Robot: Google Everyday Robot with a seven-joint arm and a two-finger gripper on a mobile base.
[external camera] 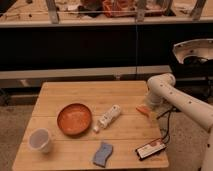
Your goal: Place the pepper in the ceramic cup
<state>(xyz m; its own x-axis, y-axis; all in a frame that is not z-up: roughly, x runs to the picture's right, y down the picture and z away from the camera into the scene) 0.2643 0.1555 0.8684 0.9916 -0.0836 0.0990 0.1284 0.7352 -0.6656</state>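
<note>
- so we judge we're at the pick-up step: our gripper (pixel 148 106) sits low at the right edge of the light wooden slatted table (pixel 75 92), right at the small tapered orange pepper (pixel 142 110).
- the pepper lies on the table surface at that right edge, partly covered by the white arm's end; we cannot tell whether we have hold of it.
- the small plain whitish ceramic cup (pixel 40 140) stands upright at the front left corner, well apart from the pepper, across the whole table.
- next, as we see it, the move calls for a secure hold on the pepper, a lift, then a long carry leftward and forward over the cup.
- the wide orange-brown bowl (pixel 74 119) lies between pepper and cup, so we'd want to pass above it.
- the cup looks to hold nothing, and the bowl looks to hold nothing either.
- the white bottle (pixel 108 118) lies on its side just right of the bowl; a blue sponge (pixel 102 153) and a flat white packet with dark edges (pixel 150 149) sit near the front edge.
</note>
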